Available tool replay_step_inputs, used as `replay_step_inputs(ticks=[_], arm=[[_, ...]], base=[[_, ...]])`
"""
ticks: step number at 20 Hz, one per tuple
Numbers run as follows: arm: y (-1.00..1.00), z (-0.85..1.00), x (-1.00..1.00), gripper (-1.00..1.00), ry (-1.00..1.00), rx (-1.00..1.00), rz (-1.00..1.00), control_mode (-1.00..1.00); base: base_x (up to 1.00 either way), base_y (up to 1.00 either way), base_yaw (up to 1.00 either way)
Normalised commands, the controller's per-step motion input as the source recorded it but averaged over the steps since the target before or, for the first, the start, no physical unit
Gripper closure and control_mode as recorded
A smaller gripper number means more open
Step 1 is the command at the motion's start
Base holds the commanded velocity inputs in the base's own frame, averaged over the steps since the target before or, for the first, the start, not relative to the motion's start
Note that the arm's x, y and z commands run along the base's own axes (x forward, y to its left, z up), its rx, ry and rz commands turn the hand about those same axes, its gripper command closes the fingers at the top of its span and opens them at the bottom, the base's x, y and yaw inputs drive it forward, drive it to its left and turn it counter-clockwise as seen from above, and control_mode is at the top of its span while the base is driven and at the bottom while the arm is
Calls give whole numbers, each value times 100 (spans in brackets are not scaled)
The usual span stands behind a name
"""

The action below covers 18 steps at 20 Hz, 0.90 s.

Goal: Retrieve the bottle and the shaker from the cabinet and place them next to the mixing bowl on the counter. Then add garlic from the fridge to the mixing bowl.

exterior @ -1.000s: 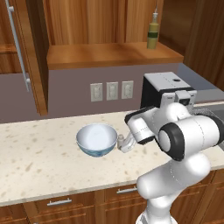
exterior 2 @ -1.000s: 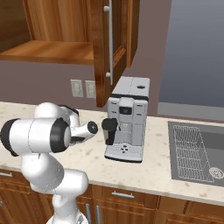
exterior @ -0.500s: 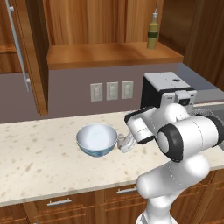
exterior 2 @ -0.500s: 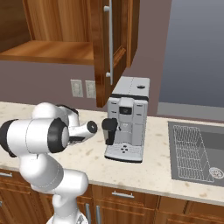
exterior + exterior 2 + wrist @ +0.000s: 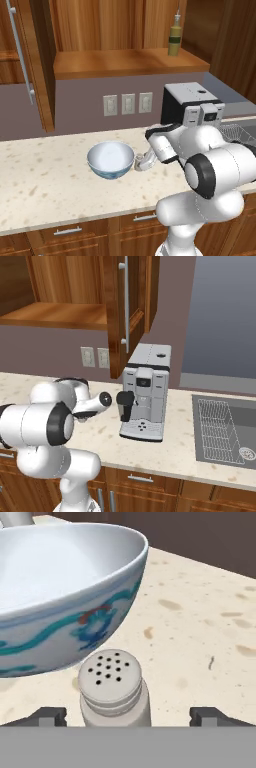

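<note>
The shaker (image 5: 114, 687), a pale cylinder with a perforated top, stands upright on the beige counter (image 5: 200, 637) right beside the blue-patterned mixing bowl (image 5: 60, 587). My gripper (image 5: 130, 716) is open, with a fingertip (image 5: 50, 716) well clear of the shaker on each side. From the left base view the bowl (image 5: 110, 159) sits mid-counter with the shaker (image 5: 140, 164) at its right, and my hand is low over it. The olive-green bottle (image 5: 174, 40) stands on the open cabinet's shelf (image 5: 125, 62). The garlic and the fridge are out of view.
A coffee machine (image 5: 145, 391) stands on the counter right of the arm, with a sink (image 5: 225, 431) beyond it. The cabinet doors (image 5: 127, 306) hang open above. Wall outlets (image 5: 128, 104) sit behind the bowl.
The jaws have opened and let go of the shaker, which now stands on the counter by the bowl. The hand has barely moved.
</note>
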Motion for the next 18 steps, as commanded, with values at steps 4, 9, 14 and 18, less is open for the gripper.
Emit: replay_step_inputs(ticks=[4, 9, 14, 18], arm=[[0, 83, 0, -100, 0, 0, -9, -100], [0, 83, 0, -100, 1, 0, -16, -100], [0, 81, 0, -100, 0, 0, -31, -100], [9, 85, 0, -100, 0, -8, -34, -100]], base=[[0, 0, 0], [0, 0, 0], [0, 0, 0], [0, 0, 0]])
